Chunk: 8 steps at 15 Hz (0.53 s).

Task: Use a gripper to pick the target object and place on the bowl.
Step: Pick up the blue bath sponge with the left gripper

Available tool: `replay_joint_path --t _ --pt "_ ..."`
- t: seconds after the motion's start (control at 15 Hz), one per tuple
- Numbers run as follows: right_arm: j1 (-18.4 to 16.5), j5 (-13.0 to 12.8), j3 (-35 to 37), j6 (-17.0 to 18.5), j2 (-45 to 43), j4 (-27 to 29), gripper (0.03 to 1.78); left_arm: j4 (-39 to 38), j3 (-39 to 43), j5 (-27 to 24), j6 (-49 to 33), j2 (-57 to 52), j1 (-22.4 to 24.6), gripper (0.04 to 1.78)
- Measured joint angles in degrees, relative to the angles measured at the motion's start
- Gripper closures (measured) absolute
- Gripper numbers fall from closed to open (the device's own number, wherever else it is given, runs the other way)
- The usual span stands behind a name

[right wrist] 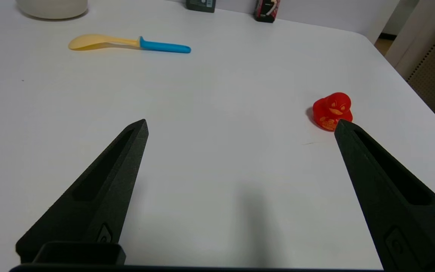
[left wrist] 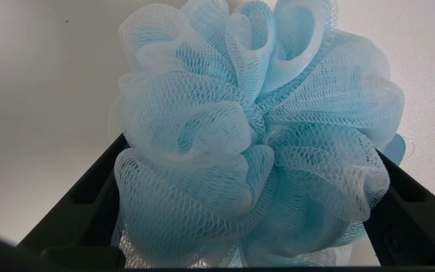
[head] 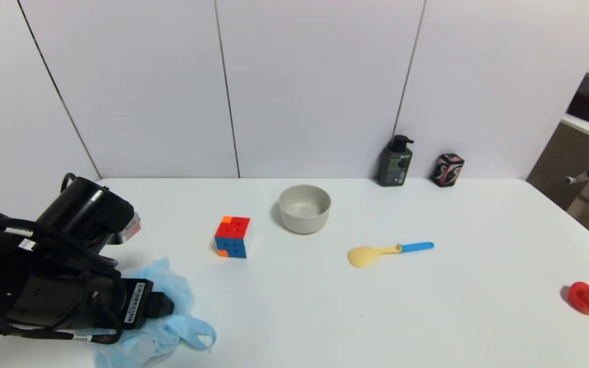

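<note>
So the fluffy light blue mesh bath pouf point(left wrist: 255, 143) is sat at the near left corner of the white bench point(head: 376, 306), bracketed by the black left gripper point(head: 164, 306), whose fingers are spread wide either side and not yet squeezed in. The small round grey-beige bowl point(head: 304, 208) is found well away, ahead and to the right, past the multicoloured puzzle cube point(head: 233, 236). The right gripper point(right wrist: 240, 128) is parked with fingers apart over bare bench, so the left is way nearer.

Head overlooks table point(head: 325, 306); wrists close; spoon point(head: 389, 252) shared.
</note>
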Motion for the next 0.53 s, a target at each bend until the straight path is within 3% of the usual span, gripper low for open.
replay_joint_path --t 0.13,0.33,0.53 --pt "0.0 0.0 0.0 0.0 0.0 0.0 0.11 0.0 0.1 0.1 0.0 0.2 -0.4 0.21" --pt "0.0 0.0 0.0 0.0 0.0 0.0 0.11 -0.1 0.0 0.1 0.2 0.4 -0.7 0.66" --pt "0.0 0.0 0.0 0.0 0.0 0.0 0.11 -0.7 -0.1 0.2 0.2 0.5 -1.0 0.95"
